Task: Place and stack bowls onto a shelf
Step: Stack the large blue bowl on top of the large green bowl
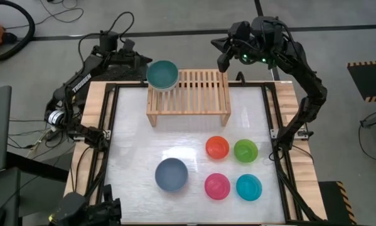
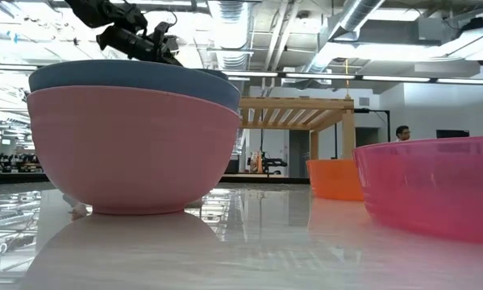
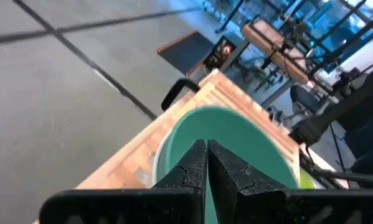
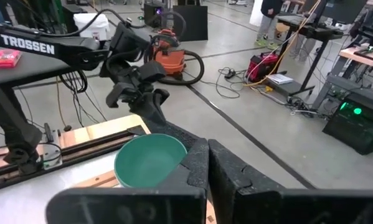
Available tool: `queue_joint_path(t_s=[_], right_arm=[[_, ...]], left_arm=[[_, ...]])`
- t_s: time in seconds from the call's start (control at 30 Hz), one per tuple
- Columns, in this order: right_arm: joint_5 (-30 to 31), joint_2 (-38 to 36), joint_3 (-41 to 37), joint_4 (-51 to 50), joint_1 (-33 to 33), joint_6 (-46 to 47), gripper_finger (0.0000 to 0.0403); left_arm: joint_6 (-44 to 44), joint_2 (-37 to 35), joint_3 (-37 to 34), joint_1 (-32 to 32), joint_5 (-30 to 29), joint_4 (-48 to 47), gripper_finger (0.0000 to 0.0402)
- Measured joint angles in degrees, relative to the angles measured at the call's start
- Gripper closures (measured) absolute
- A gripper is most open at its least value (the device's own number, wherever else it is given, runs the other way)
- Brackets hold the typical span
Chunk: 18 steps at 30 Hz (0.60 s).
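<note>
Left gripper [image 1: 139, 61] hovers, shut and empty, beside the teal bowl at the shelf's [image 1: 194, 94] back-left corner; bowl rests on the slats, slightly overhanging the edge. I'd nudge it inward until seated flat (otherwise it may tip off). Right gripper [image 1: 224, 61] hangs off the shelf's back-right corner, fingers pressed together, empty. Slate-blue bowl [image 1: 171, 174] nested in a pink bowl [image 2: 132, 149] near the table's front edge; orange [image 1: 217, 147], green [image 1: 245, 150], magenta [image 1: 217, 186], cyan [image 1: 248, 187] bowls toward front-right; nothing blocks the shelf top.
</note>
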Motion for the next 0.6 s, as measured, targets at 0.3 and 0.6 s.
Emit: queue_joint_path(t_s=[0.3, 0.6], right_arm=[[-10.5, -0.1, -1.4, -4.2, 2.2, -3.2, 0.0352], [-13.4, 0.0, -17.7, 0.8, 10.9, -2.1, 0.0358]], left_arm=[[-11.1, -4.3, 3.2, -1.0, 10.8, 5.9, 0.0401], [-16.9, -21.7, 9.5, -13.5, 4.4, 5.5, 0.0401]])
